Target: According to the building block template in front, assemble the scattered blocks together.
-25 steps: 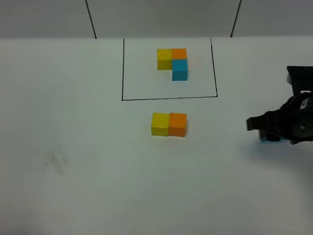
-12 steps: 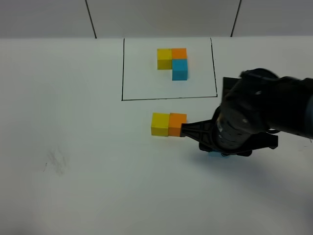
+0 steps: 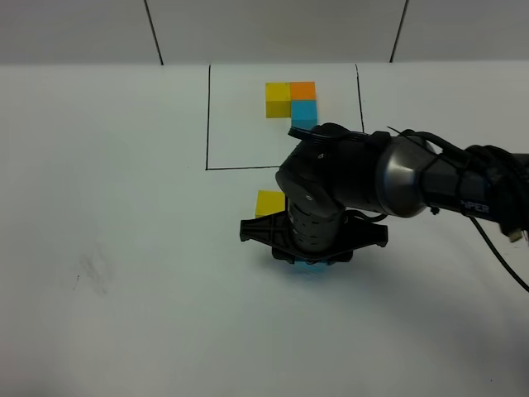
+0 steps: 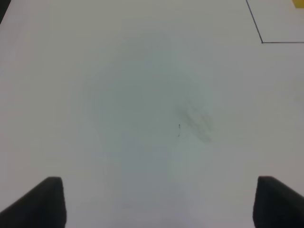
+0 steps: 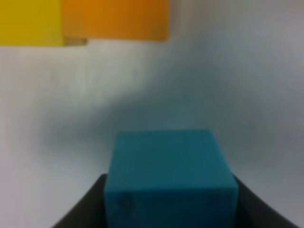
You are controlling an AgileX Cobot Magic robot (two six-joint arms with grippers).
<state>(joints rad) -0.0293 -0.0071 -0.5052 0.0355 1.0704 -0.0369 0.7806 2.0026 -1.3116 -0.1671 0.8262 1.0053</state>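
Carrying the light blue block (image 5: 170, 178), the right gripper (image 3: 312, 263) hangs low over the tabletop (image 3: 124, 207) with its jaws clamped on the cube's sides. In the right wrist view the cube fills the space between the jaws. Just ahead of them lie the orange block (image 5: 115, 19) and the yellow block (image 5: 29, 21), side by side and touching. From the high camera the arm covers the orange cube entirely; only part of the yellow one (image 3: 269, 203) shows beyond the jaws, and a sliver of blue peeks out under them.

Further ahead of the jaws, inside the thin black outline (image 3: 207, 116), sits the building block template (image 3: 292, 100): yellow and orange in a row, light blue tucked against the orange cube's near side.

Judging by this, two thirds of the copy is done: the yellow-orange pair already matches the template's row. What is left is to close the small gap, so that the blue cube sits against the orange one's near face, square and flush, and then let go. Whether the blue cube rests on the tabletop or is slightly lifted, I cannot tell.

The left gripper (image 4: 154, 199) waits well apart over bare tabletop, its jaws spread and holding nothing.
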